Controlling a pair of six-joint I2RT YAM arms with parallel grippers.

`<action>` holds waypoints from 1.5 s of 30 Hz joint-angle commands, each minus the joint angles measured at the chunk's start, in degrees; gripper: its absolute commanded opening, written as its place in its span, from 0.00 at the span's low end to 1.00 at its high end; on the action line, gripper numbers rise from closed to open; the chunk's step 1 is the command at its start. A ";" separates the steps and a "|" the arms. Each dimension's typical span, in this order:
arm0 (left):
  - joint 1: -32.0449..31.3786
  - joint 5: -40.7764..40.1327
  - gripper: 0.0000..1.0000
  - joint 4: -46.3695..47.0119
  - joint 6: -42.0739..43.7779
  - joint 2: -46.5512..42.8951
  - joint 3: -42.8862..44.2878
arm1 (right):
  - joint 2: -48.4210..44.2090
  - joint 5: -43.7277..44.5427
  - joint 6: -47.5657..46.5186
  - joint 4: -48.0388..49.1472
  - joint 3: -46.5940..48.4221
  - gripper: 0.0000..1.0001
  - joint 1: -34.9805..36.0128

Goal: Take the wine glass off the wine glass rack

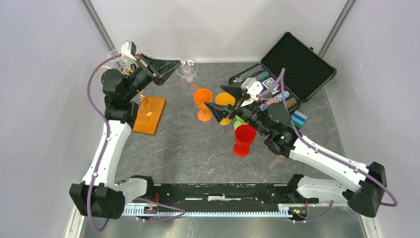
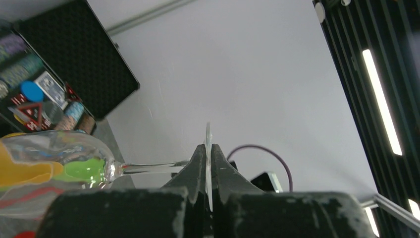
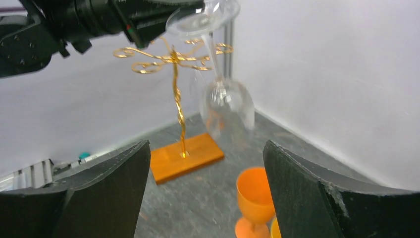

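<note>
Overhead, the left gripper (image 1: 176, 64) pinches the wine glass (image 1: 188, 68) by its foot, right of the wine glass rack (image 1: 150, 114); the right gripper (image 1: 214, 96) hangs spread beside an orange goblet (image 1: 202, 99). At the left wrist, both fingers (image 2: 197, 171) clamp the thin foot disc, bowl lying left. From the right wrist, its own fingers (image 3: 109, 193) gape wide, and the glass hangs bowl-down before the rack's scroll arms

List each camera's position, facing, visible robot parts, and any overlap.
Top external: above and behind, looking down at the grey table; left arm, right arm show.
Left wrist: on the left gripper, looking along shut jaws clamping the foot of the clear wine glass.
Right wrist: behind the open right gripper, facing the gold wire rack.
Shared: both wrist views show that glass.
</note>
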 commanded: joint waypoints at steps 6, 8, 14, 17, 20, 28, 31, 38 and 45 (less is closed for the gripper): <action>-3.20 -0.49 0.02 -4.97 -2.22 -12.71 -6.82 | 10.80 -13.11 -1.55 17.94 5.69 0.88 0.36; -3.28 -0.44 0.02 -6.56 -1.87 -14.19 -7.29 | 11.77 -14.04 -1.62 20.16 5.50 0.88 0.37; -3.39 -0.41 0.02 -9.98 -0.64 -16.74 -7.92 | 14.93 -16.11 -2.29 23.15 6.55 0.87 0.53; -3.46 -0.47 0.02 -10.59 -0.64 -17.47 -8.67 | 16.75 -16.32 -3.43 23.41 8.09 0.86 0.55; -3.48 -0.57 0.02 -11.74 -0.38 -18.21 -9.40 | 18.42 -17.22 -5.39 22.31 10.46 0.81 0.52; -3.53 -1.09 0.02 -13.65 -0.03 -19.72 -9.28 | 21.20 -21.65 -4.32 22.35 13.15 0.50 0.57; -3.49 -1.09 0.02 -13.65 -0.25 -20.00 -9.00 | 21.76 -23.05 -4.29 21.42 13.83 0.41 0.59; -3.48 -1.26 0.02 -13.46 -0.64 -20.29 -7.94 | 22.31 -23.36 -1.70 21.25 13.87 0.25 0.59; -3.49 -0.41 0.04 -8.65 -1.74 -19.83 -8.48 | 20.25 -17.00 0.72 25.16 11.62 0.00 0.59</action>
